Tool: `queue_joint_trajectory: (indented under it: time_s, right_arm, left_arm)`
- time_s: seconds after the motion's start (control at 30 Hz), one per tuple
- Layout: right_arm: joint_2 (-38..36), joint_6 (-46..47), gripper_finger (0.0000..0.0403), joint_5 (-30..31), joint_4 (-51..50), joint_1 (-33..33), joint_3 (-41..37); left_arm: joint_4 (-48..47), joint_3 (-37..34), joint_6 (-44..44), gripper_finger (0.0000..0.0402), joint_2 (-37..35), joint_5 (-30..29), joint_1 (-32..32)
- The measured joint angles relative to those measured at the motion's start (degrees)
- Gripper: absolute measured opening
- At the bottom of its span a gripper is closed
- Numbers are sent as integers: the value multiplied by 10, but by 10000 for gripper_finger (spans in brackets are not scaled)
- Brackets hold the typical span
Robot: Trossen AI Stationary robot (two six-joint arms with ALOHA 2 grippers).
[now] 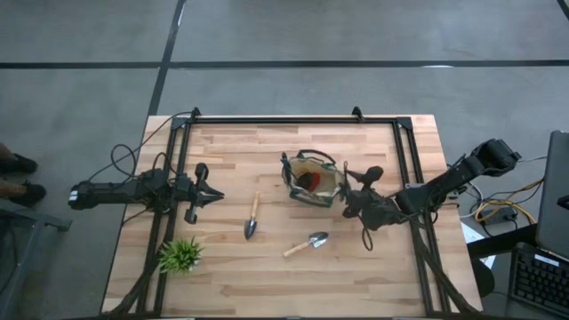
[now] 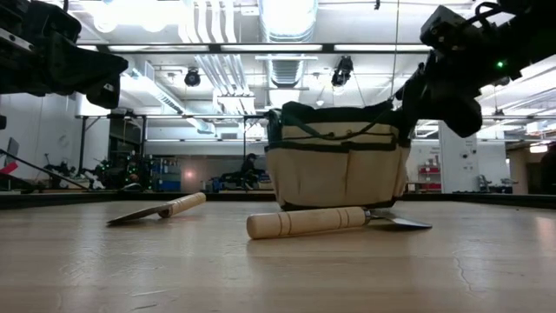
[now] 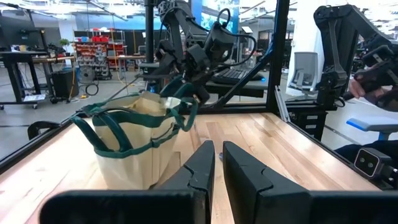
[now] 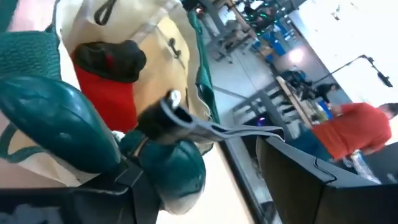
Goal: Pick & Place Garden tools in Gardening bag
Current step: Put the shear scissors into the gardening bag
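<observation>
Two wooden-handled metal trowels (image 1: 252, 217) (image 1: 307, 243) are lying nearest, awaiting pickup; behind, the right gripper (image 4: 155, 146) is holding dark-handled pruning shears (image 4: 186, 124) over the tan canvas tote (image 1: 313, 180) (red item (image 4: 102, 87) inside). Left gripper (image 1: 216, 195) is idling, jaws closed.

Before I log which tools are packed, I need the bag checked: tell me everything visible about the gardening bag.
The gardening bag is a small tan canvas tote with dark green trim and loop handles and pockets on its outside. It stands upright and open on the wooden table, near the middle. A red item with a black end lies inside. The right gripper is at its rim, with shears at the bag's opening.
</observation>
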Motion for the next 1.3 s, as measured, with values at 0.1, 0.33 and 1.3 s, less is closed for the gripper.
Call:
queue_joint_trajectory:
  time_s: [0.1, 0.33, 1.3]
  right_arm:
    - [0, 15, 233, -1, 3, -1, 1]
    - [-7, 82, 233, -87, -2, -29, 24]
    - [-146, 309, 233, -242, -176, -181, 42]
  left_arm:
    - [0, 0, 0, 37, 0, 0, 0]
    - [0, 0, 0, 37, 0, 0, 0]
    - [1, 0, 0, 37, 0, 0, 0]
